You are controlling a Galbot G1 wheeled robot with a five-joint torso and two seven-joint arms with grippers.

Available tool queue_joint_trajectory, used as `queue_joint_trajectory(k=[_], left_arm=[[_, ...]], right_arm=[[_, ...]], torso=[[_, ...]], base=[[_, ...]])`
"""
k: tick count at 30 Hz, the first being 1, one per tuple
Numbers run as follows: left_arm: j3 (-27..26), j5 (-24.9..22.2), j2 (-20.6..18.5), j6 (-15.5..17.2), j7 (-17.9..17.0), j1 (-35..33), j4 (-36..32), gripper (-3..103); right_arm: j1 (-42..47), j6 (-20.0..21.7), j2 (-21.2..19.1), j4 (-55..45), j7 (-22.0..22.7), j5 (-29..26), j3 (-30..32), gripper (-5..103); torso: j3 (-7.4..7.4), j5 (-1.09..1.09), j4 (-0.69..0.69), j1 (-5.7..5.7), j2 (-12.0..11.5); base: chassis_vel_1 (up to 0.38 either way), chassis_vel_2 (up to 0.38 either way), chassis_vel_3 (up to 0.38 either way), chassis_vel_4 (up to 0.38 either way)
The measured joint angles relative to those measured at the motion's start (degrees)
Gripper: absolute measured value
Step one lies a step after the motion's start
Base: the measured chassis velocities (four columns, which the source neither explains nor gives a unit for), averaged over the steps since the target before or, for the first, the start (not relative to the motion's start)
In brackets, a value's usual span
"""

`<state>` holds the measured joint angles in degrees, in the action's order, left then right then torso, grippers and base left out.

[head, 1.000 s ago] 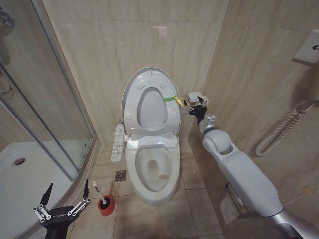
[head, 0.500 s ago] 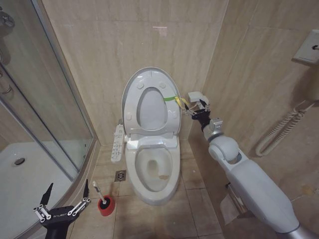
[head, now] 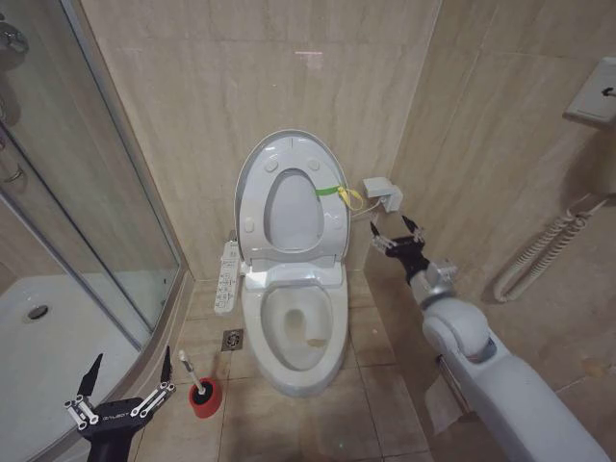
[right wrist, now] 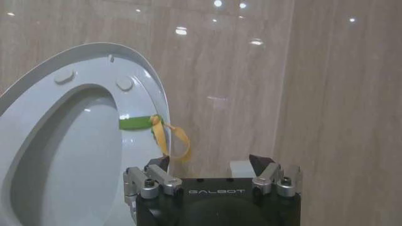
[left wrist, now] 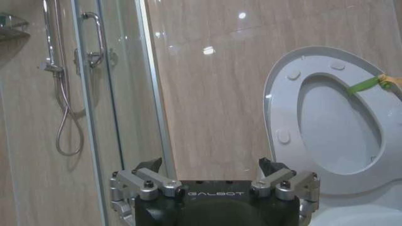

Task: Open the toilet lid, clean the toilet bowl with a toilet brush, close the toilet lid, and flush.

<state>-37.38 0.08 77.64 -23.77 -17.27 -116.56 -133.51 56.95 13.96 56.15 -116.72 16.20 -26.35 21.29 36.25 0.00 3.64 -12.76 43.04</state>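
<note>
Head view: the lid (head: 292, 197) stands upright at centre, long axis vertical, above the bowl (head: 294, 332). The brush (head: 190, 373) tilts in its red cup lower left. Right gripper (head: 397, 232) spread, right of the lid; left gripper (head: 128, 372) spread, bottom left.

Left wrist view: lid (left wrist: 333, 117) at right.

Right wrist view: lid (right wrist: 69, 141) at left.

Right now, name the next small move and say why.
Probably lower the open left claw onto the slim white toilet brush in its red cup: the white oval toilet lid stands raised, the stained bowl is exposed, and the open right claw holds nothing.
</note>
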Motion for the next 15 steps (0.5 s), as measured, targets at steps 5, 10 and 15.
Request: queue_joint_trajectory(k=[5,10,15], left_arm=[[0.0,0.0,0.0,0.0,0.0,0.0,0.0,100],[0.0,0.0,0.0,0.0,0.0,0.0,0.0,100],[0.0,0.0,0.0,0.0,0.0,0.0,0.0,100]], right_arm=[[4.1,0.0,1.3,-2.2,0.1,1.2,1.8,84],[8.4,-0.1,3.1,-4.2,0.5,2.6,3.6,84],[12.8,-0.1,6.5,-5.9,1.6,5.0,4.6,84]], torso=[[0.0,0.01,0.0,0.0,0.0],[0.0,0.0,0.0,0.0,0.0],[0.0,0.0,0.0,0.0,0.0]], base=[[0.0,0.0,0.0,0.0],[0.0,0.0,0.0,0.0],[0.0,0.0,0.0,0.0]])
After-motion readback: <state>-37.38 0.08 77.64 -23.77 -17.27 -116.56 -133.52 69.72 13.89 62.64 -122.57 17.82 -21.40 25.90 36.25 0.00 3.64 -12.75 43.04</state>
